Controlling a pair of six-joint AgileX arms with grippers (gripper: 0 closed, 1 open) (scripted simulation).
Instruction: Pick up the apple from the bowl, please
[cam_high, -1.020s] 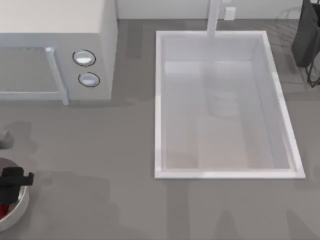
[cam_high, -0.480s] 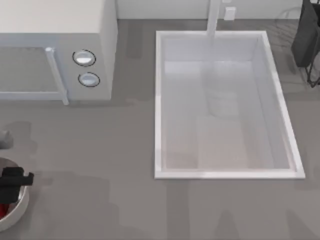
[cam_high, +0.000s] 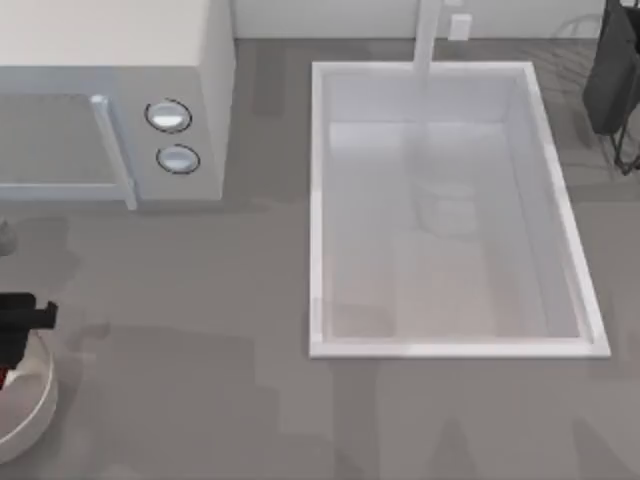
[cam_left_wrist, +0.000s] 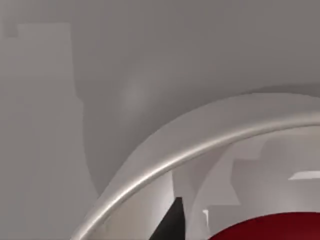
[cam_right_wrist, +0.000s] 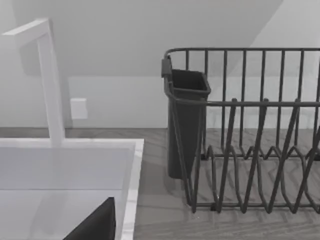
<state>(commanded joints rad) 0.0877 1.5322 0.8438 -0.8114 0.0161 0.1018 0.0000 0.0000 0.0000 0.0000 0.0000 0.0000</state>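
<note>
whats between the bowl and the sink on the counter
Nothing: in the top view the grey counter runs bare from the bowl at the left edge to the sink.

The bowl (cam_high: 38, 405) sits at about eight o'clock on the counter, cut off by the top view's left edge — round, off-white, upright, with a smooth thick rim and a pale cream inside. In the left wrist view its rim (cam_left_wrist: 165, 160) curves across as a bright band. The apple (cam_left_wrist: 270, 229) is held in the left gripper, being lifted out of the bowl — glossy deep red, rounded, only its upper curve visible.
</note>
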